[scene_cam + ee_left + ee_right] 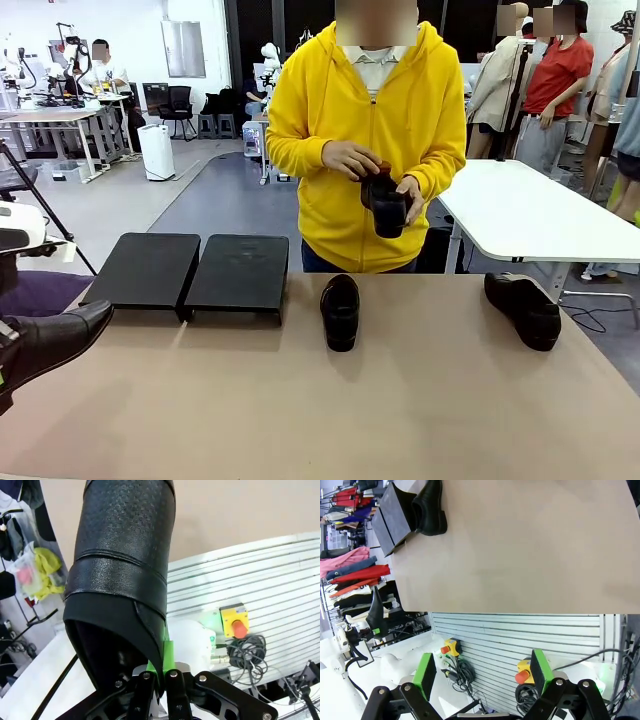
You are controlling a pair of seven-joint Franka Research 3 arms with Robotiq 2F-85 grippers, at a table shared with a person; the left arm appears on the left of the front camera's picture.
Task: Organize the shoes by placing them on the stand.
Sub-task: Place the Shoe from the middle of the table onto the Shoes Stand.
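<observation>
Right now my left gripper [162, 656] is clamped tight on the heel-collar edge of one shoe [125, 555], which juts straight out from the fingers, toe aimed toward the stand [190, 272] at the table's [400, 420] left side. My right gripper [482, 671] hangs wide open and empty off the near edge.

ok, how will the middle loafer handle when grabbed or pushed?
Glossy upper on the middle loafer: a grip may slip. Its twin, pinched at the collar by the left pincer, holds shape, so probably stiff. Sits flat on its sole: likely slides, won't roll.
</observation>
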